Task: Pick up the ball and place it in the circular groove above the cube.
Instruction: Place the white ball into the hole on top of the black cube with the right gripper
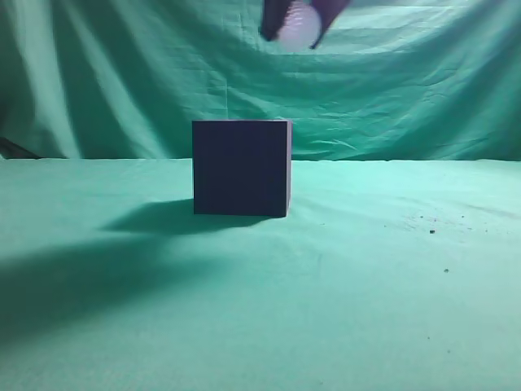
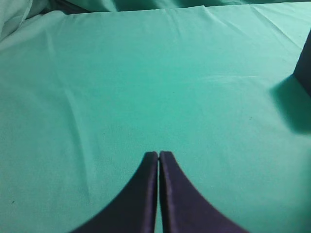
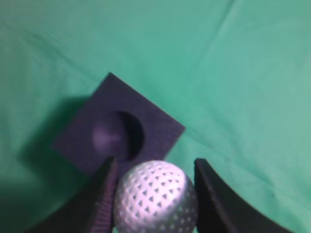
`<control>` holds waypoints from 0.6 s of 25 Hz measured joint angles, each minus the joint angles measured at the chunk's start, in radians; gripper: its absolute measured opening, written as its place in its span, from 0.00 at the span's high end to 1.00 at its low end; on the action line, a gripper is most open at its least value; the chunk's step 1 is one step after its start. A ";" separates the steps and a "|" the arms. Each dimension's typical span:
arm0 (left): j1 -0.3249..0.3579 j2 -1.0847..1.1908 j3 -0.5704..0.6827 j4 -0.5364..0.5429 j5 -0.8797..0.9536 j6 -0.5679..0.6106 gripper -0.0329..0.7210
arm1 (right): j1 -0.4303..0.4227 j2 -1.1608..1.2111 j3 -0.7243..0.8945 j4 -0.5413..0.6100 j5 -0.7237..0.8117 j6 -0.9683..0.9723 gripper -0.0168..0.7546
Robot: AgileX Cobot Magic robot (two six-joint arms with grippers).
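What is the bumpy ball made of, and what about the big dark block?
The ball looks like hard plastic, white and slightly glossy, dimpled all over like a golf ball. The cube looks like matte foam or soft plastic, though that is uncertain: it is dull, navy-black, without shine, with a smooth round groove on top.

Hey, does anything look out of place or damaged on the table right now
Nothing is damaged. The only oddity is a few dark specks on the green cloth right of the cube, which stands upright.
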 joint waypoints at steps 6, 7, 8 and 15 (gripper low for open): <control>0.000 0.000 0.000 0.000 0.000 0.000 0.96 | 0.047 0.069 0.000 0.029 -0.091 -0.015 0.57; 0.000 0.000 0.000 0.000 0.000 0.000 0.96 | 0.047 0.081 0.000 0.034 -0.098 -0.016 0.57; 0.000 0.000 0.000 0.000 0.000 0.000 0.96 | 0.047 0.091 0.000 0.036 -0.108 -0.018 0.57; 0.000 0.000 0.000 0.000 0.000 0.000 0.96 | 0.047 0.138 0.000 0.070 -0.133 -0.046 0.57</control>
